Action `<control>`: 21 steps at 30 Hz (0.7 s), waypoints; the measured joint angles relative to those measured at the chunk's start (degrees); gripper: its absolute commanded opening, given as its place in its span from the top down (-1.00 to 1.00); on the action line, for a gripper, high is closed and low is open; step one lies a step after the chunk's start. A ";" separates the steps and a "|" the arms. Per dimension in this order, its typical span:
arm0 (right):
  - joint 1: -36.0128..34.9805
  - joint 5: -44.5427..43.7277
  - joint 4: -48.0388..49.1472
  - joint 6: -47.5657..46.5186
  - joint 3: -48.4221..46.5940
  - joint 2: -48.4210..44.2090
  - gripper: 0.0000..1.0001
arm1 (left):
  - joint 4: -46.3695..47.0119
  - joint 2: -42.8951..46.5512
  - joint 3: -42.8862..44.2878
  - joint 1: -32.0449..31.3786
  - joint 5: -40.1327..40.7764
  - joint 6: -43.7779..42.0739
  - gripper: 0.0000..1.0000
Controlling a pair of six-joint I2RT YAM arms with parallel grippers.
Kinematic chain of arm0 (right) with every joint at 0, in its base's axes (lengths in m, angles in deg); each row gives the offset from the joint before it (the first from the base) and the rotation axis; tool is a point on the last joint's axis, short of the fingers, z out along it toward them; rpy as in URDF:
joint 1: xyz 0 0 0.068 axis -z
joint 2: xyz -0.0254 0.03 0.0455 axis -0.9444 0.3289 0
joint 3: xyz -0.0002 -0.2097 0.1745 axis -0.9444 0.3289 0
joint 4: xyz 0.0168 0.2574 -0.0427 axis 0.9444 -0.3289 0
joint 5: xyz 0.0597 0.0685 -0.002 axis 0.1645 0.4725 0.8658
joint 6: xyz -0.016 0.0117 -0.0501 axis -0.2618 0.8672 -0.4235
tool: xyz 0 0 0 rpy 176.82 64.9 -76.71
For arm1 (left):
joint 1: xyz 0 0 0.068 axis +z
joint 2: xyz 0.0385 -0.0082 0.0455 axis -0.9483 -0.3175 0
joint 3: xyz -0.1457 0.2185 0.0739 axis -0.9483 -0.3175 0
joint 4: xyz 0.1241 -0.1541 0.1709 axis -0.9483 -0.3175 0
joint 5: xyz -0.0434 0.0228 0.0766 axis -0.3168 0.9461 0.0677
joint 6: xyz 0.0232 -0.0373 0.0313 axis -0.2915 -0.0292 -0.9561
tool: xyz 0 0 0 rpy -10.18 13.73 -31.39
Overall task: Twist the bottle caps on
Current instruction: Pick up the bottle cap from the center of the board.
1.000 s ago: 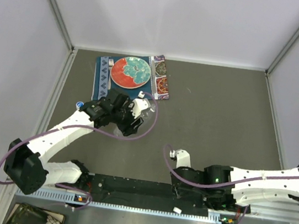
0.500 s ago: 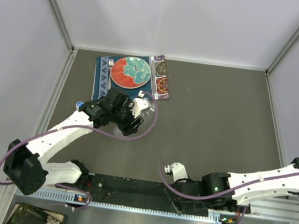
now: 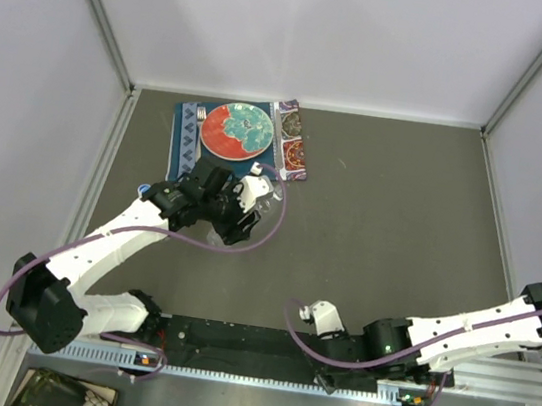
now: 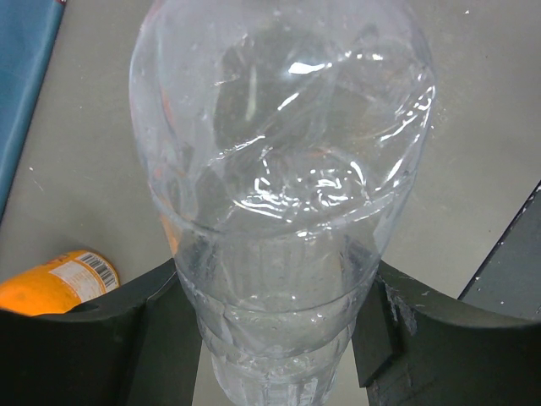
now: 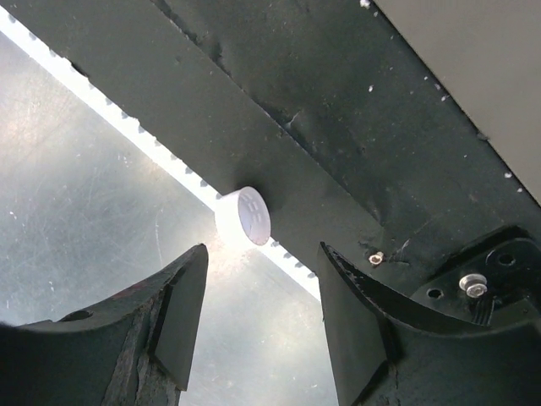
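Observation:
My left gripper (image 4: 275, 330) is shut on a clear plastic bottle (image 4: 279, 169), its fingers (image 4: 156, 330) pressed against the ribbed body. From above, that gripper (image 3: 240, 209) sits just below the plate. An orange bottle (image 4: 55, 283) lies on the table to the lower left in the left wrist view. My right gripper (image 5: 258, 313) is open over the black base plate at the table's near edge. A white bottle cap (image 5: 245, 216) lies on its side on the toothed rail, just beyond the fingertips and touching neither. A blue cap also shows beside my left arm.
A red-and-teal plate (image 3: 236, 129) rests on a blue patterned mat (image 3: 187, 141) at the back left. The black base plate (image 3: 252, 340) and toothed metal rail (image 3: 227, 374) run along the near edge. Grey walls enclose the table.
My right arm has swung down toward the near edge, over the base plate, and its gripper has opened wider. The left arm and its bottle have not moved.

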 measured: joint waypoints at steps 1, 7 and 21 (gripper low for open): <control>-0.20 0.15 0.57 -0.09 0.33 0.15 -0.08 | -0.04 0.00 -0.02 0.00 -0.04 0.00 0.33; -0.90 1.03 3.08 -0.68 0.70 3.30 0.02 | -0.31 0.00 0.00 0.00 -0.04 0.00 0.32; -0.92 1.60 7.52 -0.85 2.56 5.22 0.40 | -0.37 0.00 0.00 0.00 -0.04 0.02 0.32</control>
